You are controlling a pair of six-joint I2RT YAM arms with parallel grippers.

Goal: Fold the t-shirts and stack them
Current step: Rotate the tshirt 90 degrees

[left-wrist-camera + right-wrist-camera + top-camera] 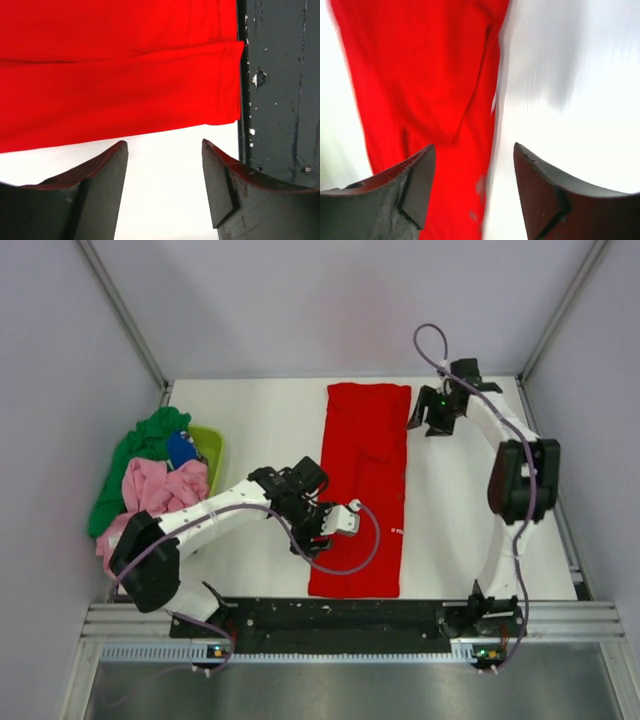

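A bright red t-shirt (364, 485) lies folded lengthwise into a long strip down the middle of the white table; a small white print shows near its right edge. My left gripper (318, 508) is open and empty just off its left edge near the front; in the left wrist view the red cloth (115, 75) lies beyond the open fingers (105, 175). My right gripper (430, 420) is open and empty above the strip's far right edge; the right wrist view shows the red cloth (430, 85) blurred under it. Pink (155, 490), green (135, 455) and blue (181, 449) t-shirts are piled at the left.
A lime-green basket (210, 447) holds the pile at the table's left edge. A black rail (340, 613) runs along the near edge, also in the left wrist view (280, 85). Grey walls enclose the table on three sides.
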